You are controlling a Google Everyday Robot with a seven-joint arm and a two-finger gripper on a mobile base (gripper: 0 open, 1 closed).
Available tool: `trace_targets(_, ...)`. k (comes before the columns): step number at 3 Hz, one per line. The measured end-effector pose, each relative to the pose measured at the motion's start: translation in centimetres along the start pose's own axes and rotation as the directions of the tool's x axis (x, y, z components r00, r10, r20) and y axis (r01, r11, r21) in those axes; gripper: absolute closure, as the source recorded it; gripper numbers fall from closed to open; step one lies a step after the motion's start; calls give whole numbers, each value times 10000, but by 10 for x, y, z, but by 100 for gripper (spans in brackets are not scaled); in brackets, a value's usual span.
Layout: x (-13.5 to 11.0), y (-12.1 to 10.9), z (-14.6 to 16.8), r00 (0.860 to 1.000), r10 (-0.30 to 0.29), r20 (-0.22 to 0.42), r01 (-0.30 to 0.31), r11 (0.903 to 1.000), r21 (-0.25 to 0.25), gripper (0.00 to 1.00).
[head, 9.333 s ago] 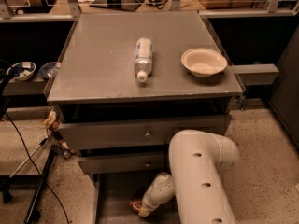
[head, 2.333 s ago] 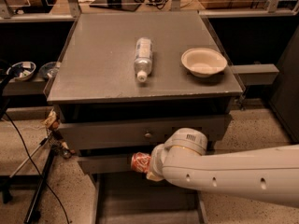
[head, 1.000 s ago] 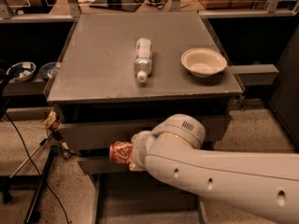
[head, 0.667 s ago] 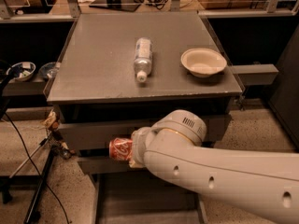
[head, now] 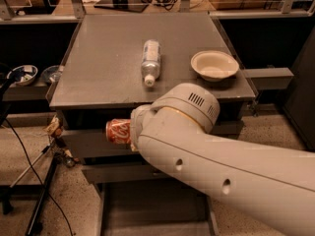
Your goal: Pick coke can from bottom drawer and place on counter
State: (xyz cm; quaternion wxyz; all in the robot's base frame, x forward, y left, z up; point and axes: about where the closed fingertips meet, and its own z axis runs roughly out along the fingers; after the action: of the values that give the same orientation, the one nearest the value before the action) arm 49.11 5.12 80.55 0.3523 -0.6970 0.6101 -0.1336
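Note:
The red coke can [head: 118,131] is held sideways in my gripper [head: 132,132], in front of the cabinet's drawer fronts and just below the front edge of the counter [head: 103,68]. The gripper is shut on the can, and my big white arm [head: 206,161] covers only its right end. The bottom drawer [head: 147,208] is pulled out below, and its grey floor shows with nothing on it.
A clear plastic bottle [head: 150,62] lies on the counter near the middle. A cream bowl [head: 214,65] sits at the counter's right. Metal bowls [head: 22,74] rest on a low shelf at left. Cables and a stand leg [head: 42,200] lie on the floor at left.
The can has come up out of the bottom drawer in my gripper, moved left, and now rises towards the counter's front edge.

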Motion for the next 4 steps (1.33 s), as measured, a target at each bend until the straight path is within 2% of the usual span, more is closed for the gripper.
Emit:
trace_targets(1, 3, -6, -2, 10000, 4, -64, -4, 10000, 68, 100)
trace_targets(2, -11, -42, -10, 9984, -572, -32, 573, 9975, 413, 100)
trace_targets(3, -41, -88, -14, 9934, -1086, 364, 1056, 9914, 776, 100)
trace_targets(4, -40, -88, -13, 9932, -1098, 389, 1068, 9916, 731, 100)
